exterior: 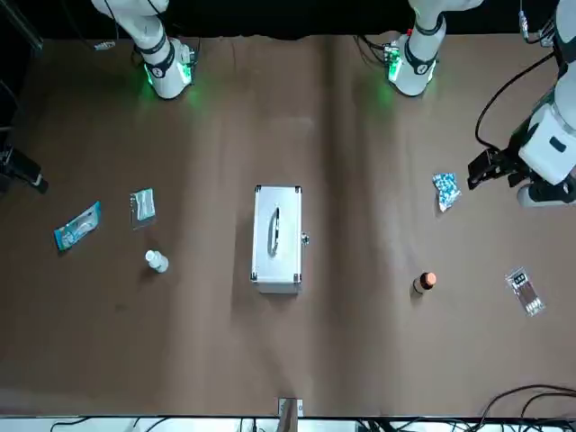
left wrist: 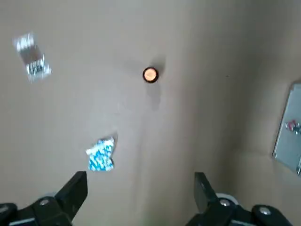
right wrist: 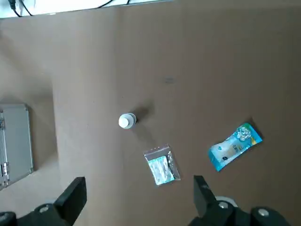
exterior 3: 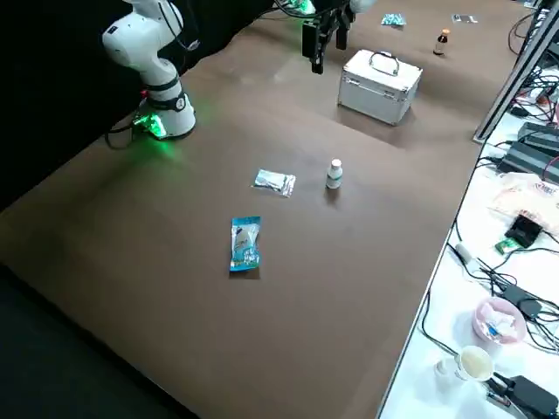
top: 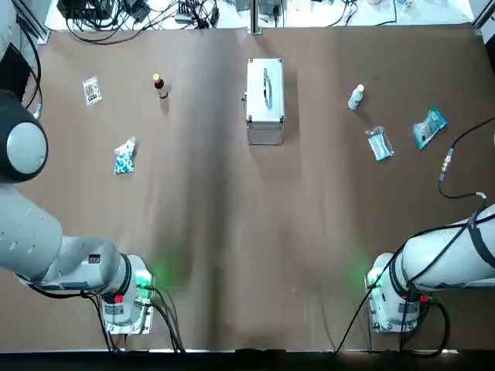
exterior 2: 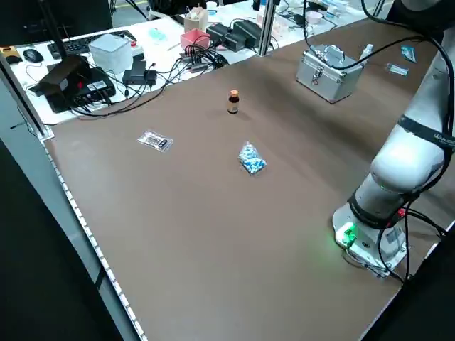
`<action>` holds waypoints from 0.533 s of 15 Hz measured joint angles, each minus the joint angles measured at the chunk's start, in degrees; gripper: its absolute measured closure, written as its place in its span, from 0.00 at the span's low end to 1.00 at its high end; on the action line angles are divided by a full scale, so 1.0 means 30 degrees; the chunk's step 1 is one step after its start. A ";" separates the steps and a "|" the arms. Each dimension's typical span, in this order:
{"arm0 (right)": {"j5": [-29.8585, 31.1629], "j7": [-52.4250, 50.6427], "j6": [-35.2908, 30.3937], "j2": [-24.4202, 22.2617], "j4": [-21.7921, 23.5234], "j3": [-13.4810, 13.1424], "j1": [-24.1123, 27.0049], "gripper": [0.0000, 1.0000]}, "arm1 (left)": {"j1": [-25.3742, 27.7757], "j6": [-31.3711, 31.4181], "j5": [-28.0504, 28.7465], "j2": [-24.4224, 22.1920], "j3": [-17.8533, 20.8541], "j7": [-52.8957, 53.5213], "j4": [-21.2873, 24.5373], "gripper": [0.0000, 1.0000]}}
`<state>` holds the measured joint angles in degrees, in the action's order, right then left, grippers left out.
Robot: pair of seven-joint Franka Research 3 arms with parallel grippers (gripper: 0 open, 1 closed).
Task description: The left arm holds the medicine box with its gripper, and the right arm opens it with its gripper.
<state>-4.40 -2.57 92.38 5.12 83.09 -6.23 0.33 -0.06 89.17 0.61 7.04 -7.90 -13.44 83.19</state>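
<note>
Medicine box (top: 264, 100) stands on the tabletop (top: 232, 232) at the middle of its far side, with its long side running away from the robot. Its lid is down and its handle stands up on top. Nothing touches it.

The left claw (left wrist: 139, 181) hangs high over the robot's left part of the tabletop with its fingers spread wide and nothing between them. Under it lie a blue packet (left wrist: 100, 154), a brown bottle (left wrist: 150, 75) with an orange cap and a clear packet (left wrist: 31, 61). The box shows only at the rim of that wrist view, well apart from the claw.

The right claw (right wrist: 138, 181) hangs high over the robot's right part, also spread wide and holding nothing. Below it are a white bottle (right wrist: 126, 120), a clear sachet (right wrist: 162, 165) and a blue pouch (right wrist: 234, 146). Here too the box sits off at the rim, well apart.

In the top view the brown bottle is left of the box and the white bottle right of it, each well apart from it.
</note>
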 joint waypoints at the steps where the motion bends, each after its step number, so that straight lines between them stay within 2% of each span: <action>1: 0.0000 0.0000 -0.0010 0.0002 0.0019 -0.0001 0.0001 0.00 | -0.0007 -0.0269 0.0000 0.0152 -0.0001 -0.1059 0.0044 0.00; 5: 0.0000 -0.0009 -0.0037 0.0146 0.0070 0.0069 -0.0053 0.00 | -0.0148 -0.0844 -0.0039 0.1348 -0.0160 -0.4337 0.0527 0.00; 8: 0.0000 -0.0010 -0.0078 0.0287 0.0084 0.0246 -0.0854 0.00 | -0.0158 -0.0249 -0.0528 0.1823 -0.0225 -0.6182 0.1653 0.00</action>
<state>-4.40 -2.60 92.15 5.98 83.34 -5.49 -2.23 -0.54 88.42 -0.97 12.51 -8.57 -31.99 88.15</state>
